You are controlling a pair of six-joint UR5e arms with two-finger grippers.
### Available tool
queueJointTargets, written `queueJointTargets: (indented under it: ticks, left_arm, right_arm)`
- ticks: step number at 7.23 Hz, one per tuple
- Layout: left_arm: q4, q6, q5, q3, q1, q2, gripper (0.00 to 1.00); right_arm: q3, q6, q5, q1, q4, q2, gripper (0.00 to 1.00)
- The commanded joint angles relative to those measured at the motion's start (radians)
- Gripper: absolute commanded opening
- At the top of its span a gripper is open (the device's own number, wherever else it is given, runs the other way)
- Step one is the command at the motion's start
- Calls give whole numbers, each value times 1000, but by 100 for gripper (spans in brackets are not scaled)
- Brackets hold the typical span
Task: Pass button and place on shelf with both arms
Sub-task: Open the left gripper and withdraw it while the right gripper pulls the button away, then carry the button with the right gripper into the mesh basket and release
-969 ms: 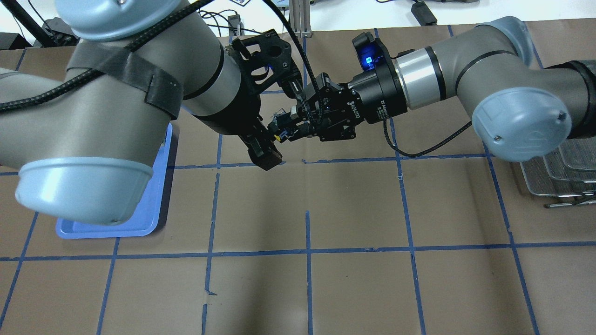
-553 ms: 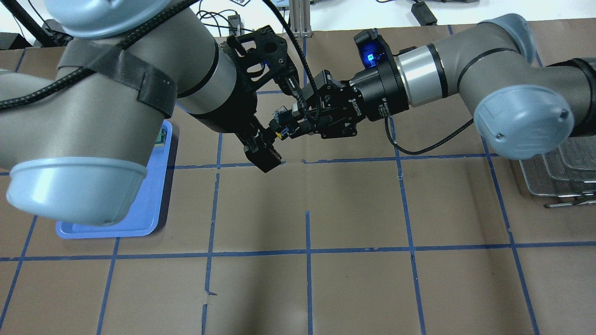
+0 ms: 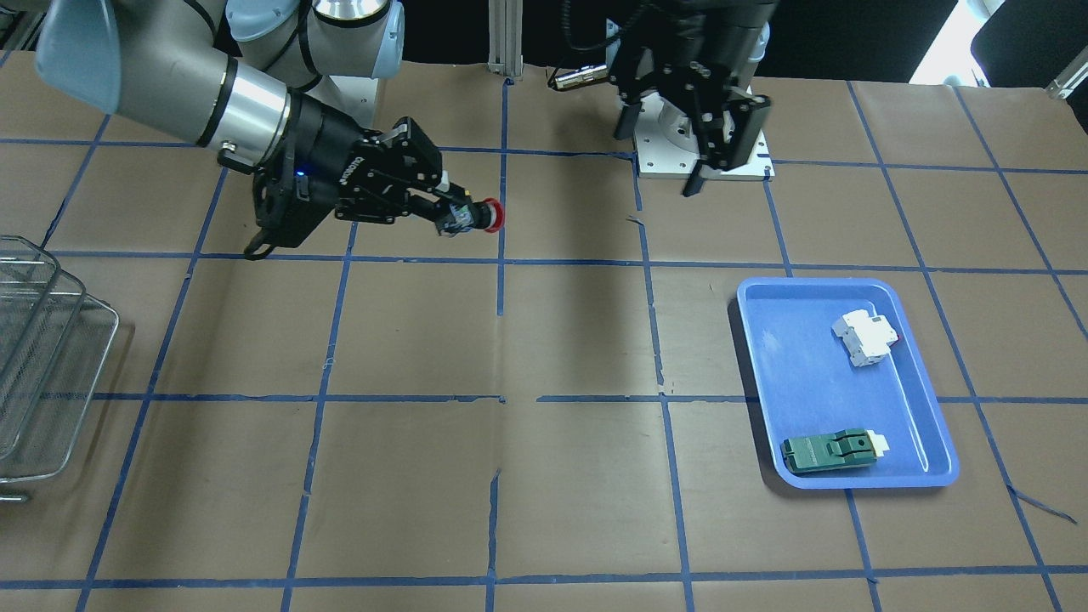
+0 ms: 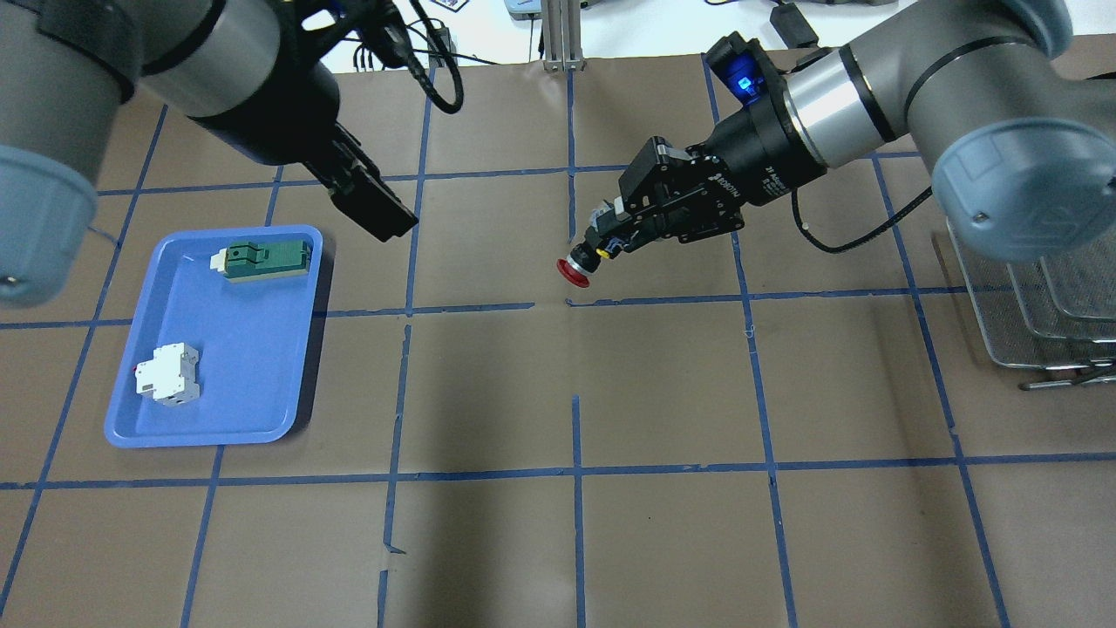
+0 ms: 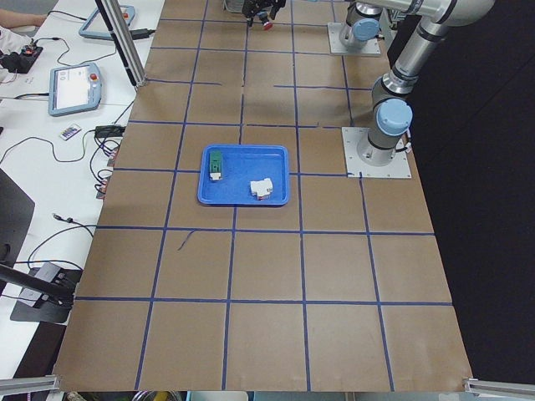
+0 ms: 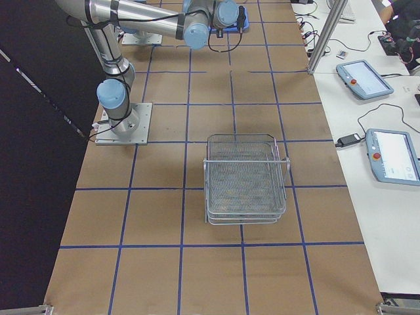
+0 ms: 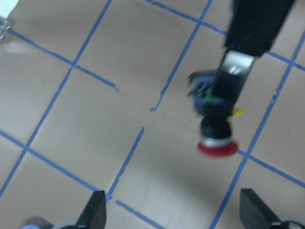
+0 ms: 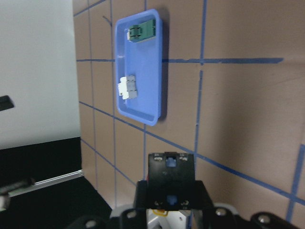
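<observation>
The button (image 4: 577,268), with a red mushroom cap and a black body, is held in the air over the middle of the table. My right gripper (image 4: 606,239) is shut on its body, with the cap pointing out toward the left arm. It also shows in the front view (image 3: 487,215) and the left wrist view (image 7: 217,137). My left gripper (image 4: 373,208) is open and empty, well apart from the button, toward the blue tray. Its fingertips (image 7: 96,212) stand wide apart. The wire-mesh shelf (image 4: 1037,324) stands at the far right, beyond the right arm.
A blue tray (image 4: 218,429) on the left holds a white breaker block (image 4: 166,375) and a flat green part (image 4: 266,260). The brown table cover has a blue tape grid. The shelf also shows in the front view (image 3: 47,365) and the right side view (image 6: 246,177).
The two grippers were together at the button. The left gripper has let go and drawn back to the left, uncovering the tray. The right gripper keeps the button and has moved slightly right.
</observation>
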Motion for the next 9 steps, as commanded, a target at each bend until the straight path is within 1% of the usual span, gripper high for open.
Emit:
queueJointTargets:
  ticks: [1, 2, 3, 4, 5, 6, 7, 8, 9]
  left_arm:
    - [-60, -37, 5, 29, 178, -31, 100]
    - [-59, -154, -2, 29, 197, -51, 100]
    - [-56, -315, -8, 29, 196, -76, 100]
    - [-59, -457, 4, 23, 190, -91, 100]
    - [-60, -494, 39, 9, 176, -107, 100]
    - [-56, -594, 91, 30, 143, -125, 100]
    - [-62, -620, 173, 46, 135, -143, 100]
    - [-85, -635, 177, 43, 110, -147, 100]
    - [-102, -638, 177, 23, 84, -109, 100]
  right_arm:
    - [-101, -3, -334, -57, -2, -2, 18]
    - [-137, -9, -526, -92, -1, -16, 16]
    - [-142, -17, -655, -141, 4, -25, 11]
    - [-145, -44, -790, -201, 7, -31, 9]
    - [-145, -89, -945, -264, -5, -30, 9]
    - [-145, -115, -1001, -356, -16, -22, 9]
    - [-143, -193, -1003, -454, -31, -7, 9]
    - [-149, -209, -993, -523, -33, 34, 9]
    - [-156, -219, -991, -548, -41, 80, 10]
